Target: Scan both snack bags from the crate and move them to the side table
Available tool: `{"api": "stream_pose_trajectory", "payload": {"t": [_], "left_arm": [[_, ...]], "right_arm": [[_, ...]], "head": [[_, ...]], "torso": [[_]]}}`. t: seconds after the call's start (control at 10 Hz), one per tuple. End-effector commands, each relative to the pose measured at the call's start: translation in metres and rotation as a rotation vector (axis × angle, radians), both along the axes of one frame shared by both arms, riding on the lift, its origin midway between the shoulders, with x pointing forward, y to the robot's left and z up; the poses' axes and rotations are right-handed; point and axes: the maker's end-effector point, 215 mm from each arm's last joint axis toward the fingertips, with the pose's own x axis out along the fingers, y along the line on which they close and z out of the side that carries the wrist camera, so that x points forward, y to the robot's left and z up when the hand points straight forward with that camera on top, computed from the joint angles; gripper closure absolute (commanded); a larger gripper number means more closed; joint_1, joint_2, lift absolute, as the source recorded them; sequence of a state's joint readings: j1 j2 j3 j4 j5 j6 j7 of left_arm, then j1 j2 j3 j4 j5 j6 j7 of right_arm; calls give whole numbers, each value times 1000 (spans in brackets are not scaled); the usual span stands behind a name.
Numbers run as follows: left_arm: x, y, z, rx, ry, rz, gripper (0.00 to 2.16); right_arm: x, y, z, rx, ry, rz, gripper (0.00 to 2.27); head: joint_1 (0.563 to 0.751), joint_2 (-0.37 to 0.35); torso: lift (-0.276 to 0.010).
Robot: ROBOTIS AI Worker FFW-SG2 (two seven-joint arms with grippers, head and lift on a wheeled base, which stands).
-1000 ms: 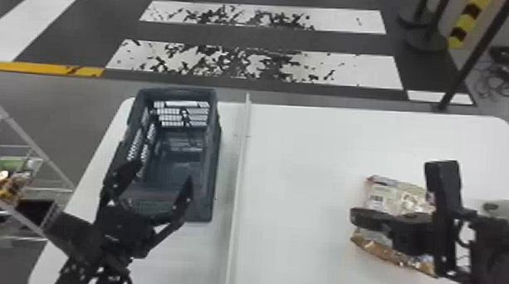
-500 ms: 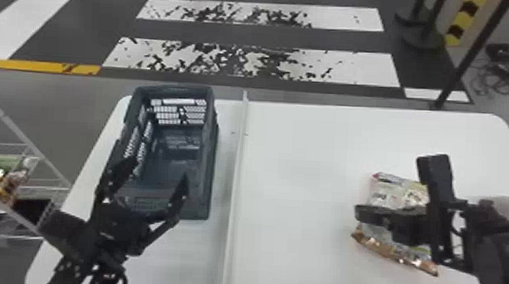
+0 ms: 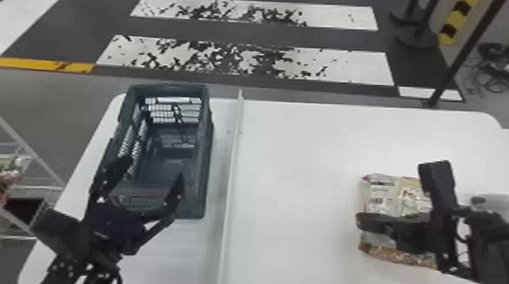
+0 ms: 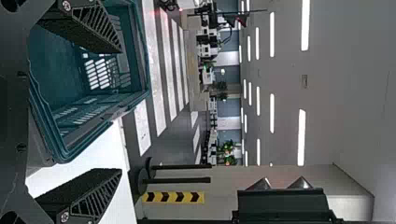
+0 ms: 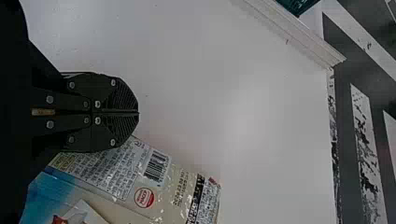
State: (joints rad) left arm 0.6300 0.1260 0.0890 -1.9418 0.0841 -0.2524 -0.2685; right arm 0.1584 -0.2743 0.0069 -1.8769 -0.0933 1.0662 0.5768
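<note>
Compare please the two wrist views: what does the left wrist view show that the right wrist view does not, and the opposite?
Left wrist view: the left hand with its fingers apart, the crate's slatted end, ceiling lights and a yellow-and-black warning strip.

Right wrist view: the right hand with its fingers together, and a printed snack bag lying beside them.

Both: the crate, just a corner of it in the right wrist view; the white table; and white floor stripes.

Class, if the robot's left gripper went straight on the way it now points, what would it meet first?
Most likely the crate: it lies ahead of the left gripper's open fingers. Whether they would strike a wall or pass over the rim is hard to tell from the depth.
</note>
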Motion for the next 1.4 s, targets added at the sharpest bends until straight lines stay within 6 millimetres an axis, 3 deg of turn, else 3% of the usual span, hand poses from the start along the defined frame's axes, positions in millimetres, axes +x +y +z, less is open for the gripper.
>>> {"api": "stream_pose_trajectory", "payload": {"t": [0.0,0.3,0.5,0.8,1.0,1.2,1.3], "left_arm": [[0,0,-2,1,3,0,90],[0,0,-2,-1,2,-1,90],[0,1,-3,-2,3,0,90],[0,0,-3,-4,4,1,90],[0,-1,-1,-5,1,0,90],[-1,-1,-1,-4,1,-1,90],[-2,-2,-2,-2,4,-2,90]], "right_arm": [[-3,-4,2,-8,-3,4,2243],[-7,-17,2,-23,-1,-3,2243],[-10,-15,7,-9,-6,-3,2243],[2,-15,44,59,-72,-38,2243],[40,-12,74,98,-195,-72,2243],[75,-7,75,96,-289,-79,2243],[84,-11,64,42,-281,-80,2243]], "head": [[695,35],[695,21],[695,12],[695,17],[695,14],[695,14],[695,16]], "torso": [[-75],[-75],[-75],[-75],[-75],[-75],[-75]]}}
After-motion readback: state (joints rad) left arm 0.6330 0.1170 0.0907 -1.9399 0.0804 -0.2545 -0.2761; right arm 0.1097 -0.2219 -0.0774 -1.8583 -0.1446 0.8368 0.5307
